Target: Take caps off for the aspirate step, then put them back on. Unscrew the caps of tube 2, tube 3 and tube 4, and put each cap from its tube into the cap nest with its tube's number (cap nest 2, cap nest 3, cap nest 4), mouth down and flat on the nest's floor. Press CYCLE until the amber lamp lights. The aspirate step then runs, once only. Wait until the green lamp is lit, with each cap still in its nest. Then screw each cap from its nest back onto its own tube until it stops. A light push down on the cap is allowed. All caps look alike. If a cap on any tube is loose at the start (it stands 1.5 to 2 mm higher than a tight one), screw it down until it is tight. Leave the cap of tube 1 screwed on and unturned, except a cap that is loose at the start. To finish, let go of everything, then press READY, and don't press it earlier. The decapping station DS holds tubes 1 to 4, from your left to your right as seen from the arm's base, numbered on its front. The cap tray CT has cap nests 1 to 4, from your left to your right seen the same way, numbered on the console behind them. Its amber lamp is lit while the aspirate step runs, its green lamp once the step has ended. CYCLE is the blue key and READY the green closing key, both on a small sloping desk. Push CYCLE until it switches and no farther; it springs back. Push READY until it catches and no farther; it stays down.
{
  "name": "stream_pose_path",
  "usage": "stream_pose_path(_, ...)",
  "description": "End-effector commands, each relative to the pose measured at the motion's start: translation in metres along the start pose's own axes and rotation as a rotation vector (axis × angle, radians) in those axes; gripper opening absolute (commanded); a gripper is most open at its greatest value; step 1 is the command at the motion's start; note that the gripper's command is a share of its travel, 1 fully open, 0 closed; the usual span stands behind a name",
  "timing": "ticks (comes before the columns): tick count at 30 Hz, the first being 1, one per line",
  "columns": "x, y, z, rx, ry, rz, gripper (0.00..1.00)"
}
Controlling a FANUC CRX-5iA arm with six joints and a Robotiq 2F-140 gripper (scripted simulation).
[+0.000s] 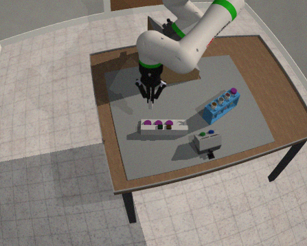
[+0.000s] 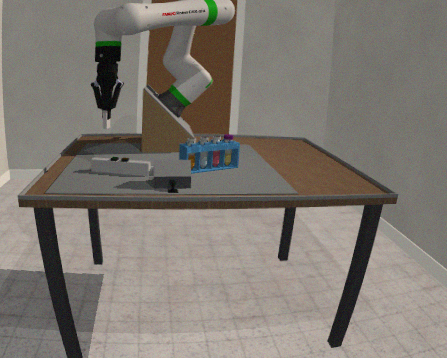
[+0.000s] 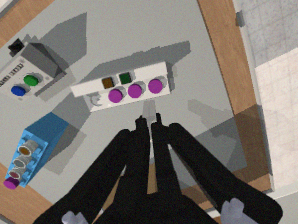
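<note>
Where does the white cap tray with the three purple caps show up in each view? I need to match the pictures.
Top: the white cap tray lies centre, below the shut black hand.
Exterior: left on the table, a low white block, caps not visible.
Wrist: upper centre, just above the fingertips.
Shared landmark: the blue tube rack.

Three purple caps (image 3: 134,91) sit mouth down in a row in the white cap tray (image 3: 82,90). At four o'clock across the mat, the blue decapping station (image 1: 209,113) holds three open tubes (image 1: 220,100); one purple-capped tube (image 1: 233,91) stands at its far end.
</note>
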State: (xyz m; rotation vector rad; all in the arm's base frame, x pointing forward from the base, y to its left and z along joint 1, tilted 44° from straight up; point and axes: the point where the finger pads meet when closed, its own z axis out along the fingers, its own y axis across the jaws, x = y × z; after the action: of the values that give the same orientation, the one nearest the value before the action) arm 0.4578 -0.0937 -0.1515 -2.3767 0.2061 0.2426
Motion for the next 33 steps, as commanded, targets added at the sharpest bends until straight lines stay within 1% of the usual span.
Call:
stream_pose_path(1, 0.003, -0.021, 0.003, -0.006, -0.001, 0.232, 0.0)
stream_pose_path(2, 0.005, -0.029, 0.004, -0.006, 0.0, 0.315, 0.0)
stream_pose_path(3, 0.005, -0.029, 0.004, -0.006, 0.0, 0.315, 0.0)
stream_pose_path(4, 0.006, -0.037, 0.006, -0.006, 0.0, 0.399, 0.0)
stream_pose_path(5, 0.006, -0.037, 0.006, -0.006, 0.0, 0.399, 0.0)
stream_pose_path(6, 0.007, -0.045, 0.007, -0.006, 0.0, 0.482, 0.0)
stream_pose_path(7, 0.007, -0.045, 0.007, -0.006, 0.0, 0.482, 0.0)
stream_pose_path(8, 0.008, -0.053, 0.009, -0.006, 0.0, 0.565, 0.0)
stream_pose_path(9, 0.008, -0.053, 0.009, -0.006, 0.0, 0.565, 0.0)
stream_pose_path(10, 0.01, -0.061, 0.01, -0.006, 0.001, 0.649, 0.0)
stream_pose_path(11, 0.01, -0.061, 0.01, -0.006, 0.001, 0.649, 0.0)
stream_pose_path(12, 0.011, -0.069, 0.012, -0.006, 0.001, 0.732, 0.0)
stream_pose_path(13, 0.011, -0.069, 0.012, -0.006, 0.001, 0.732, 0.0)
stream_pose_path(15, 0.013, -0.085, 0.015, -0.005, 0.002, 0.879, 0.0)
stream_pose_path(17, 0.013, -0.085, 0.015, -0.005, 0.002, 0.879, 0.0)
stream_pose_path(18, 0.015, -0.094, 0.016, -0.006, 0.002, 0.982, 0.0)
stream_pose_path(19, 0.016, -0.102, 0.018, -0.005, 0.002, 1.047, 0.0)
stream_pose_path(20, 0.016, -0.102, 0.018, -0.006, 0.002, 1.065, 0.0)
stream_pose_path(22, 0.018, -0.118, 0.021, -0.005, 0.003, 1.175, 0.0)
stream_pose_path(23, 0.019, -0.126, 0.022, -0.006, 0.003, 1.194, 0.0)
stream_pose_path(24, 0.019, -0.126, 0.022, -0.006, 0.003, 1.194, 0.0)
stream_pose_path(27, 0.023, -0.15, 0.027, -0.006, 0.003, 1.194, 0.0)
stream_pose_path(28, 0.023, -0.15, 0.027, -0.006, 0.003, 1.194, 0.0)
stream_pose_path(32, 0.028, -0.183, 0.033, -0.006, 0.003, 1.194, 0.0)
stream_pose_path(33, 0.028, -0.183, 0.033, -0.006, 0.003, 1.194, 0.0)
